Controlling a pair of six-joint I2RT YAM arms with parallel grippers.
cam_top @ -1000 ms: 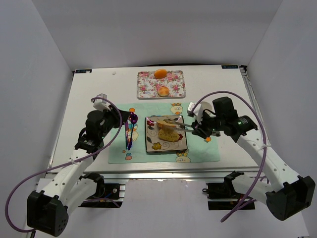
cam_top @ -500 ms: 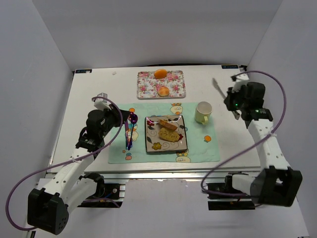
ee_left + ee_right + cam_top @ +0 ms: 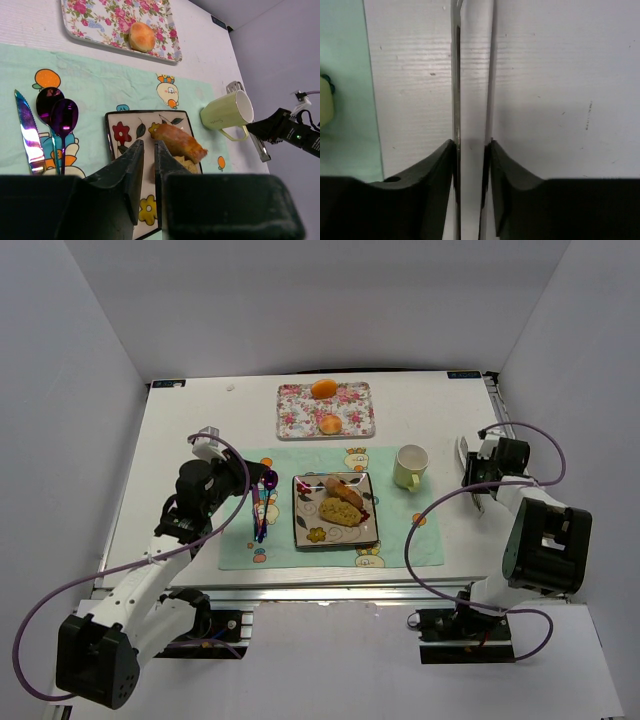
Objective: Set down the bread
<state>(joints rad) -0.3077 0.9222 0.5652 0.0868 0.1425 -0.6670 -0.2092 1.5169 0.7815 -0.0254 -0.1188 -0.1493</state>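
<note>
Bread: tan wedge slice and speckled oval loaf both lie on the square plate, wedge at the far side, touching the loaf. The plate sits on the mint placemat.

In the left wrist view the wedge is clear, but the loaf is mostly hidden behind the finger.

Left gripper has its fingers almost together with a thin slit, nothing in it. From the top it hangs over the purple spoons, left of the plate.

Right gripper is low on the bare table, right of the cup. Its wrist view shows it clamped on the metal tongs.

Floral tray sits at the far edge with the orange fruit and the round bread bun. The left wrist view shows only the bun, and also the knife.
</note>
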